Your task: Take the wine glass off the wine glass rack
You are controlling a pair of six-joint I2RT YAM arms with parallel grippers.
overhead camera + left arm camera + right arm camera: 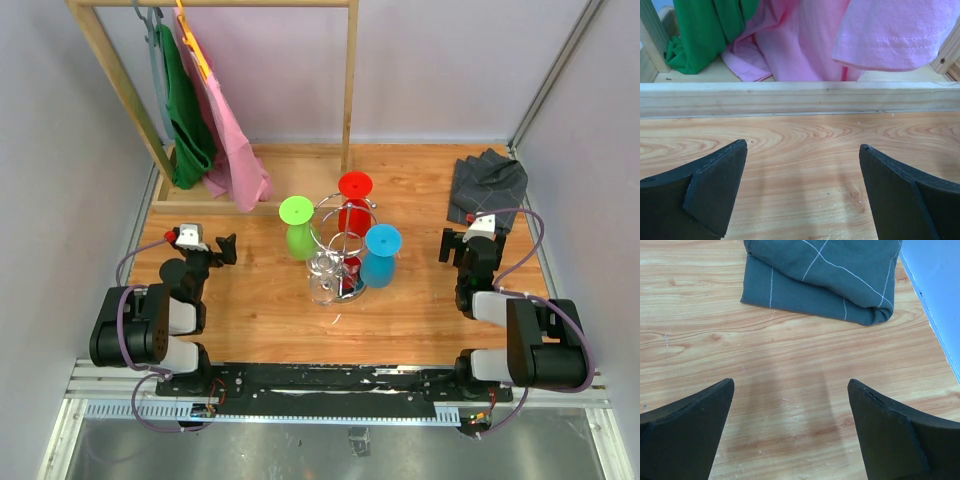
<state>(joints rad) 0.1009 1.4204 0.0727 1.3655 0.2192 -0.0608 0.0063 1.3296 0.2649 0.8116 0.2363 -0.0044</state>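
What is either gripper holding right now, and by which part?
Nothing. The left gripper and right gripper are both open, with only bare table between their fingers. The wine glass rack stands mid-table, touched by neither arm.

Your left tool sits folded back at centre left, jaws spread wide; your right tool mirrors it at centre right.

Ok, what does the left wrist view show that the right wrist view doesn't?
Left wrist only: a green garment and a pink garment draped behind a pale wooden base board. Right wrist only: a folded dark grey cloth with thin pale lines. Both: the wood-grain table below an open black gripper: left gripper in one, right gripper in the other.
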